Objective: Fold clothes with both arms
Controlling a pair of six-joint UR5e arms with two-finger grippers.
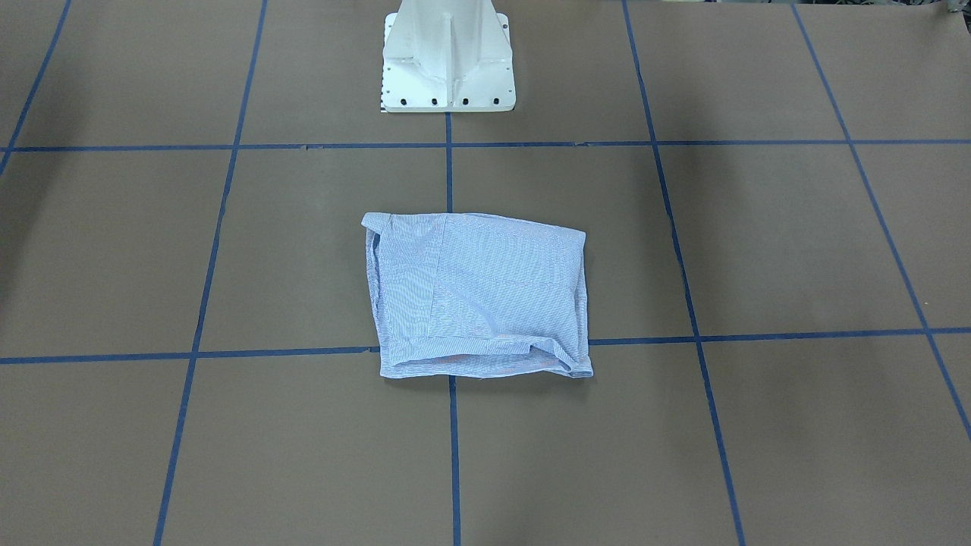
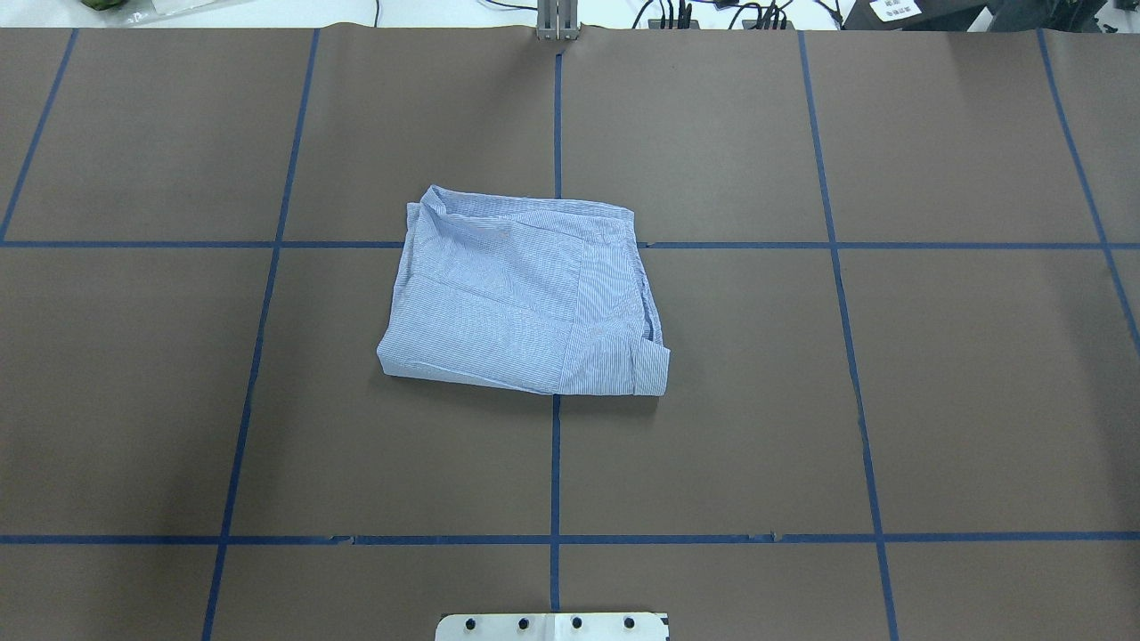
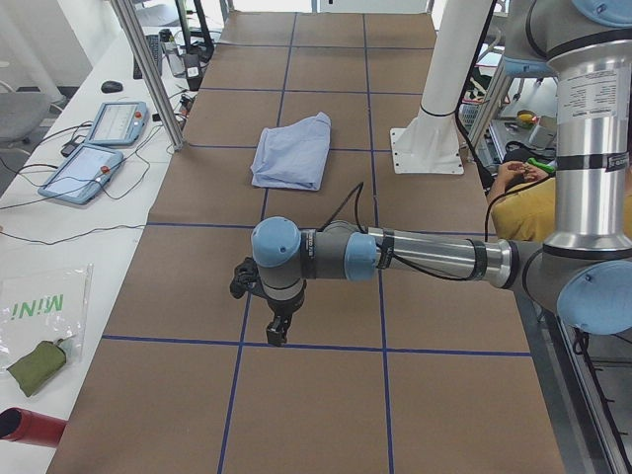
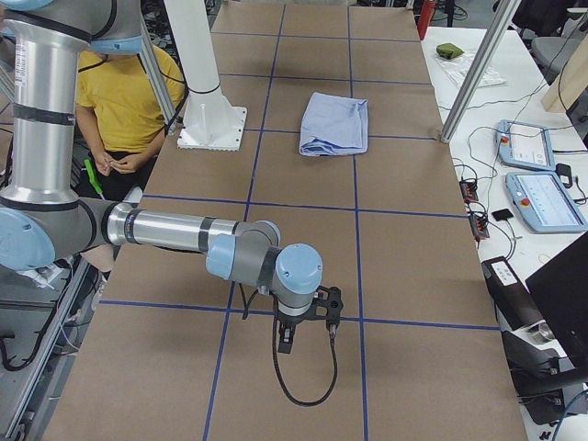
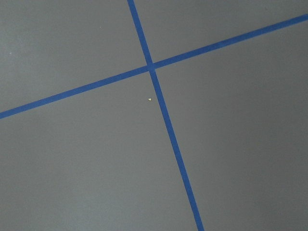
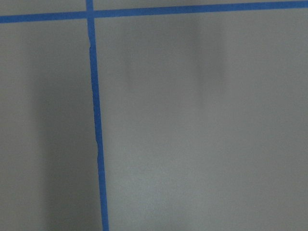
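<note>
Lying folded, shirt [image 2: 525, 294], apparently well apart from left tool [image 3: 276, 336], right tool [image 4: 286, 344]

Place: robotics lab, test cell.
Table: brown paper cover [image 2: 712, 401], gridded w/ blue tape [image 2: 555, 463], fills the overhead view.
Robot: white pedestal [image 1: 447, 57] bolted down, top centre of front view; left arm [image 3: 425, 257], grey metal w/ blue joint caps, across mid left-side view.
Bench: white bench [image 3: 99, 257] along left edge of same view; teach pendant [image 3: 84, 170] + cables on it; alu post [image 3: 153, 74] upper left.
Operator: person in yellow tee [image 4: 124, 101], upper left of right-side view.
</note>
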